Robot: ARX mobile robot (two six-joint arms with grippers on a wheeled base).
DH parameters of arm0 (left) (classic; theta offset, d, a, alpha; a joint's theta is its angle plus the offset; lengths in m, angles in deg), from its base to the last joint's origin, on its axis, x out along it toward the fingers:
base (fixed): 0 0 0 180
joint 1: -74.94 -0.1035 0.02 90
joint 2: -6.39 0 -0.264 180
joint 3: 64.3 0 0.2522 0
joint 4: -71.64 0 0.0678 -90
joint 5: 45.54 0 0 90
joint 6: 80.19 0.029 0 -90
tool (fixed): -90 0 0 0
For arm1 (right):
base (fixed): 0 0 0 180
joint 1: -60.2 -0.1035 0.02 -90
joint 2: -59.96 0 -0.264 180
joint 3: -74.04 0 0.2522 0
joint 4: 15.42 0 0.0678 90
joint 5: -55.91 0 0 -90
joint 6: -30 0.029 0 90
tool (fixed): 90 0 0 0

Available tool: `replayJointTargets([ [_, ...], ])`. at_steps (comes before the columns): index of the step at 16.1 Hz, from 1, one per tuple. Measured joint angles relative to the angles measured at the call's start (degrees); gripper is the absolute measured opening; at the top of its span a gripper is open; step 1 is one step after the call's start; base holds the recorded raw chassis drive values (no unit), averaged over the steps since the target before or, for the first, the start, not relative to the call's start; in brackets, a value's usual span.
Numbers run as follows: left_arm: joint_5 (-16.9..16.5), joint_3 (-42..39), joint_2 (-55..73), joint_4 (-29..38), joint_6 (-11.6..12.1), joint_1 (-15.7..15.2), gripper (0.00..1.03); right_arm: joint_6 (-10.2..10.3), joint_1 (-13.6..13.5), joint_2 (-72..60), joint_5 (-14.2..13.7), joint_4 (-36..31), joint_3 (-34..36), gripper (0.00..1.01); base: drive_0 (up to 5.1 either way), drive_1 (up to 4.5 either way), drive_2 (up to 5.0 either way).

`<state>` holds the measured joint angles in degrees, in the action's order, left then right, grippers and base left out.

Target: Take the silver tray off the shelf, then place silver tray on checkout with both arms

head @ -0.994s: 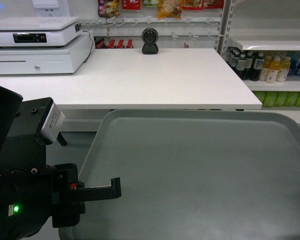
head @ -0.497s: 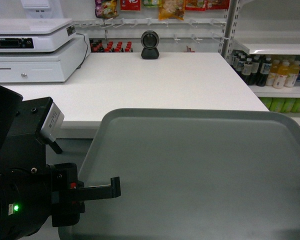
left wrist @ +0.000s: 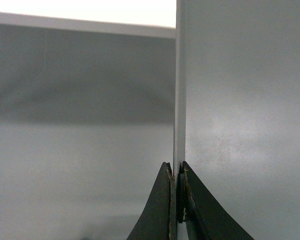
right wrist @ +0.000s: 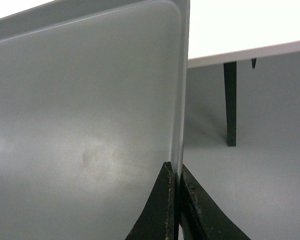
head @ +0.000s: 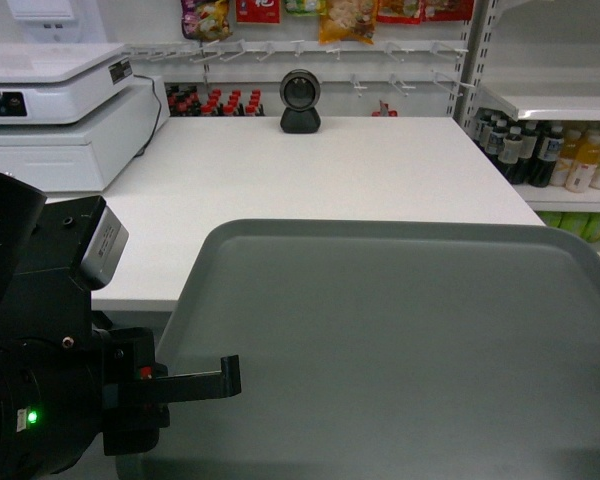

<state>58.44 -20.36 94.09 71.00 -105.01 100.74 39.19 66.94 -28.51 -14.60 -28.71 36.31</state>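
The silver tray (head: 400, 350) is a large grey-green tray held level in the air, filling the lower head view. Its far rim overlaps the near edge of the white checkout (head: 330, 170). My left gripper (head: 230, 378) is shut on the tray's left rim, its upper finger lying on the tray. In the left wrist view the left gripper (left wrist: 177, 172) pinches the thin rim of the tray (left wrist: 240, 125). My right gripper (right wrist: 176, 172) is shut on the right rim of the tray (right wrist: 90, 125); the checkout (right wrist: 240, 25) lies ahead. The right gripper is out of the head view.
A white register machine (head: 50, 110) sits on the checkout's back left and a black scanner (head: 300, 100) at its back middle. A white shelf (head: 560, 100) with drink bottles (head: 540, 155) stands to the right. A black checkout leg (right wrist: 230, 100) shows below the top.
The checkout has come closer and lower in the head view, with the register sliding left and the bottle shelf right. The tray's far rim now overlaps the counter. Both grips are unchanged.
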Motion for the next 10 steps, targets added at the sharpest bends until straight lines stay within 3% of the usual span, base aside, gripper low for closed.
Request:
replayJointTargets([
  [10,0.0,0.0,0.0,0.0,0.0,0.0,0.03,0.0,0.0,0.0,0.0,0.0,0.0,0.03,0.0,4.13,-4.1],
])
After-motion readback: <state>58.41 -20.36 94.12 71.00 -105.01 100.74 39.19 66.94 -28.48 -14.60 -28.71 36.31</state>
